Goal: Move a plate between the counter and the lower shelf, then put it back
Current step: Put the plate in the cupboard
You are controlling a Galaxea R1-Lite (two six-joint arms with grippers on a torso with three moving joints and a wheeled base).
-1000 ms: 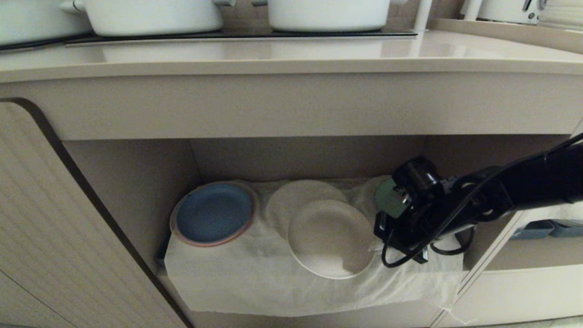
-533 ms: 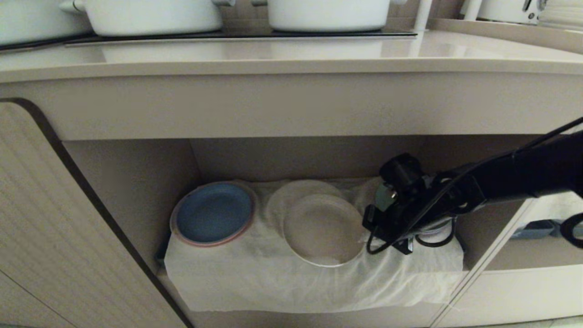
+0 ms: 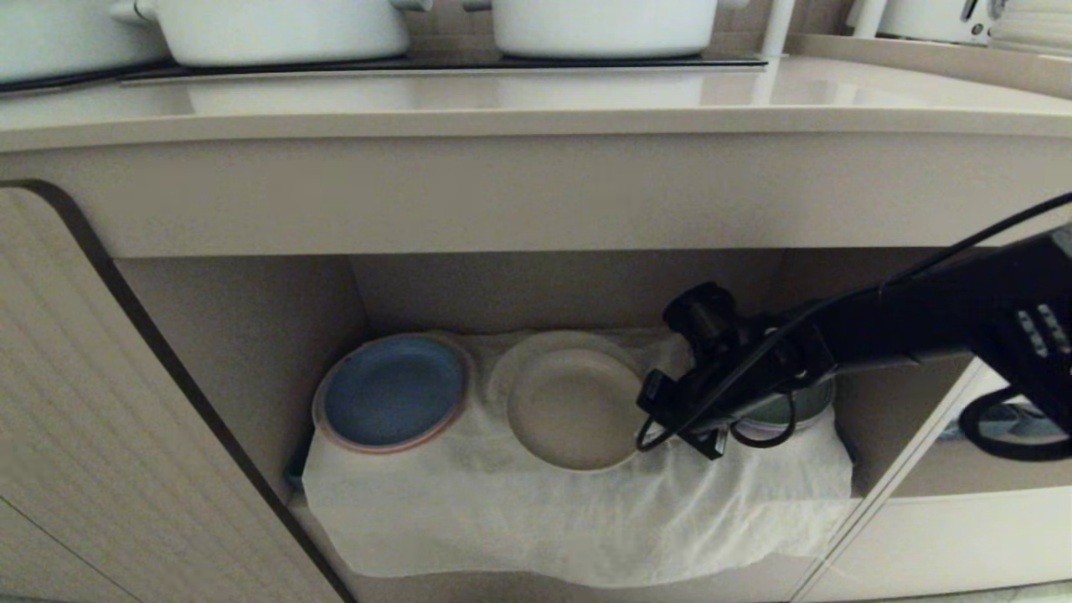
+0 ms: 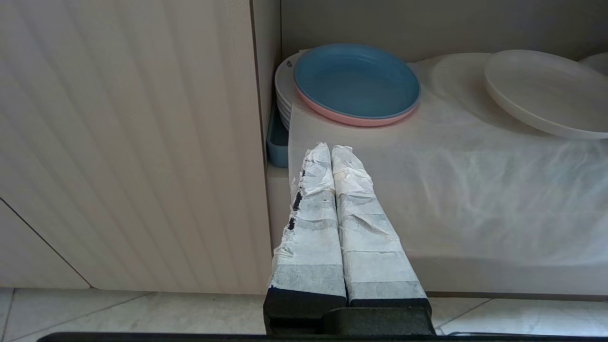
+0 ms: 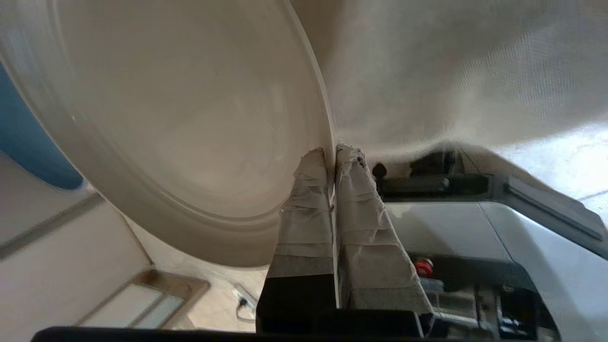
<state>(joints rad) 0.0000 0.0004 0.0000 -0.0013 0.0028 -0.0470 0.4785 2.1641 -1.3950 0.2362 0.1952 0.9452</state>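
Observation:
The cream plate (image 3: 569, 410) hangs just above the white cloth (image 3: 502, 519) in the middle of the lower shelf (image 3: 251, 335). It is slightly tilted. My right gripper (image 5: 332, 154) is shut on the plate's (image 5: 190, 118) right rim, one taped finger on each face. The right arm (image 3: 879, 335) reaches in from the right under the counter (image 3: 536, 109). My left gripper (image 4: 331, 148) is parked low before the shelf's left end, shut with nothing in it. From there the plate (image 4: 546, 90) shows at the far right.
A blue plate (image 3: 394, 389) tops a stack at the shelf's left. A cloth-covered round shape (image 3: 553, 343) lies behind the held plate. A green dish (image 3: 787, 410) sits behind my right wrist. Three white pots (image 3: 285, 29) stand on the hob. A ribbed door (image 3: 84, 419) is at left.
My right gripper has carried the plate leftward and deeper into the shelf, from over the cloth's front edge to the middle. The left arm has not moved.

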